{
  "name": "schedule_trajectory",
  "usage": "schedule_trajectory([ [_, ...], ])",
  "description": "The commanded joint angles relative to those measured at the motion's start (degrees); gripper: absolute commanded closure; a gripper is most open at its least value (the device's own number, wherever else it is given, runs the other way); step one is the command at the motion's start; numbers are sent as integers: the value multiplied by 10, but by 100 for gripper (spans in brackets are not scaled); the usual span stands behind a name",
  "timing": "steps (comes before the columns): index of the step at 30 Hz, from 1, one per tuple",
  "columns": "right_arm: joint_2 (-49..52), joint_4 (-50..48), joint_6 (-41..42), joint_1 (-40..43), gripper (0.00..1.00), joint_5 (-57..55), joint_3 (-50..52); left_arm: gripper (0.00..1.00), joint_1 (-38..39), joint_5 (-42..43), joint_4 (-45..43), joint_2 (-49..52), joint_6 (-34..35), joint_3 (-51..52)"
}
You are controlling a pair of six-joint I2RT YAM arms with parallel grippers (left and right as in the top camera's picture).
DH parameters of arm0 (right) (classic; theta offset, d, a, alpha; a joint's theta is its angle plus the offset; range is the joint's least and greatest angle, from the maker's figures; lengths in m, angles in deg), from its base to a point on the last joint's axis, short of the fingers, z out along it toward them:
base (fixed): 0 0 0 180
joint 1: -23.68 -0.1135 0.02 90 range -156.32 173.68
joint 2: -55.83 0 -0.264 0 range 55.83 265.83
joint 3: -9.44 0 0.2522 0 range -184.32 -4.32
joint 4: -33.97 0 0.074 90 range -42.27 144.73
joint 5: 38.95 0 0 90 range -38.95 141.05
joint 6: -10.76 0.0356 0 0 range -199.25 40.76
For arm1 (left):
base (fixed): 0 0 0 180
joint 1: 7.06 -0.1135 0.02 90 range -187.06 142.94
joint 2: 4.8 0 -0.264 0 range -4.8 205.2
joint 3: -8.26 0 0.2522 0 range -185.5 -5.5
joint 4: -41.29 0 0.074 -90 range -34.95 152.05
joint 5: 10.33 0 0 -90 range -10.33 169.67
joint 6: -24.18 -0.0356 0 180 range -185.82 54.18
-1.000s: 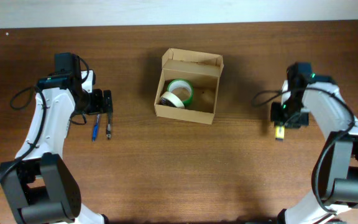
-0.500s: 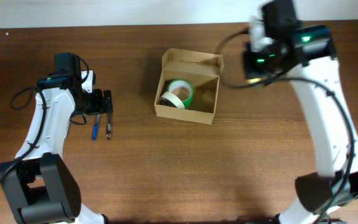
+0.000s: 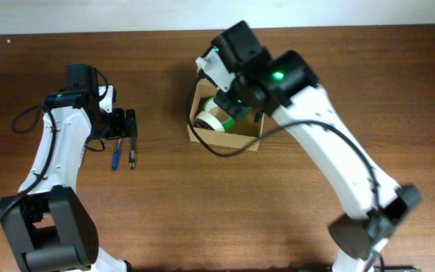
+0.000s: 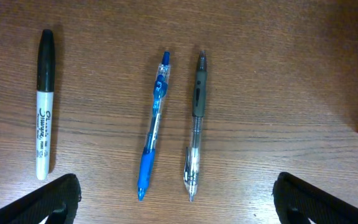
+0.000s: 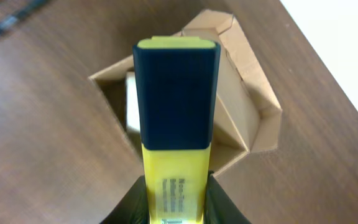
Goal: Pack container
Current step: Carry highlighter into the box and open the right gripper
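The container [image 3: 222,140], a tan cardboard box with its flap lid open at the back, stands at the table's middle. A green tape roll [image 3: 223,111] and a white tape roll [image 3: 205,121] lie inside. My right gripper [image 3: 240,94] is over the box, shut on a yellow highlighter with a dark cap [image 5: 176,93]. In the right wrist view the highlighter points at the open container [image 5: 253,112] below the jaws [image 5: 178,186]. My left gripper [image 4: 176,199] is open and empty above a blue pen [image 4: 154,124] and a grey pen [image 4: 194,124].
A black-capped white marker [image 4: 43,106] lies left of the two pens. In the overhead view the blue pen [image 3: 115,160] and grey pen [image 3: 132,159] lie just below my left gripper [image 3: 124,125]. The table's back edge runs along the top.
My right arm has swung from the table's right side leftward to over the box, carrying the yellow highlighter. The left arm has not moved.
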Motion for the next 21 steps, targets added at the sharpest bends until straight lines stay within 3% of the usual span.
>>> schedule_trajectory([
  [1, 54, -19, -27, 3, 77, -19, -5, 1, -2, 6, 0, 3, -11, -8],
  [9, 144, -44, -44, 10, 75, -44, -5, 1, -2, 6, 0, 3, -11, -8],
  [21, 189, -54, -64, 38, 71, -24, 4, 0, -2, 6, 0, 3, -11, -8],
])
